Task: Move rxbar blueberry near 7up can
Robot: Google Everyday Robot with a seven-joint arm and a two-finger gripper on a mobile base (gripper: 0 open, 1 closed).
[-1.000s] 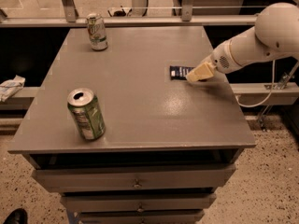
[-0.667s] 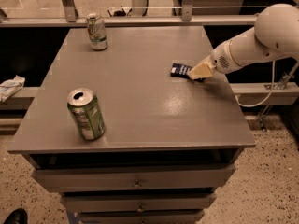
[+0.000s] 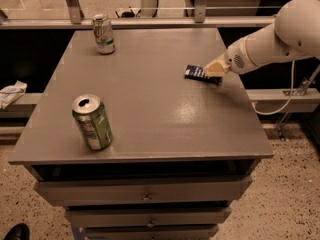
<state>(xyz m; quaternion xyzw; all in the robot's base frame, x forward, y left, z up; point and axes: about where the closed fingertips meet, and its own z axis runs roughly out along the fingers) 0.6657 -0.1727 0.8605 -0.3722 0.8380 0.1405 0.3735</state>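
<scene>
At the right side of the grey table (image 3: 150,99), my gripper (image 3: 216,68) sits over the right end of the rxbar blueberry (image 3: 196,72) — the bar's left part pokes out toward the table's middle. That covered end is hidden, so I cannot tell whether I clasp it or merely touch it. The 7up can (image 3: 103,33) stands well apart — at the far left corner.

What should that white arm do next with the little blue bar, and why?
Probably carry the rxbar blueberry leftward and toward the far edge of the table. The gripper sits at the bar's right end, on the table's right side, while the 7up can stands well apart at the far left corner.
</scene>
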